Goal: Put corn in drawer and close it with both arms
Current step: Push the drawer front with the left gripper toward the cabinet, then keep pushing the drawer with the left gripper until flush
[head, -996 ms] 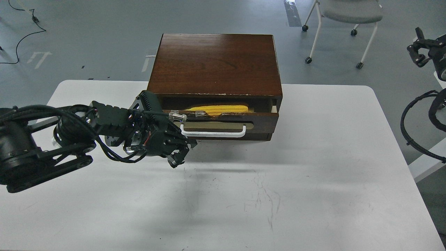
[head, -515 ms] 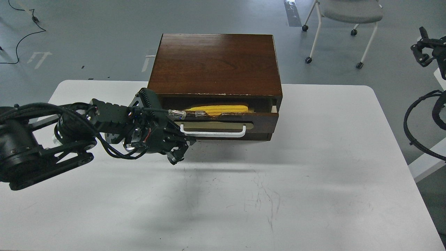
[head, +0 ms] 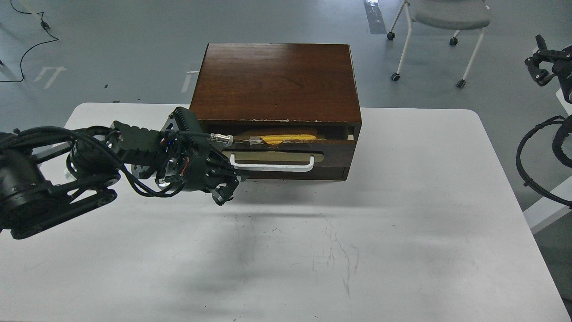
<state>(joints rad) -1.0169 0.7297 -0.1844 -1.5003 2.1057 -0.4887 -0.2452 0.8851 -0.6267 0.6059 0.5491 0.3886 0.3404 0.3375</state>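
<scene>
Pushing the dark-brown wooden drawer [head: 286,154] home squarely; yellow corn cob [head: 286,137] lies inside it. My left gripper [head: 225,192], beside its white handle, holds nothing; finger spread unclear.

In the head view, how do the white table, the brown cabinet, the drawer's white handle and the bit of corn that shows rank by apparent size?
1. White table
2. Brown cabinet
3. White handle
4. Corn, only a yellow sliver showing in the drawer gap; the rest is hidden.
</scene>
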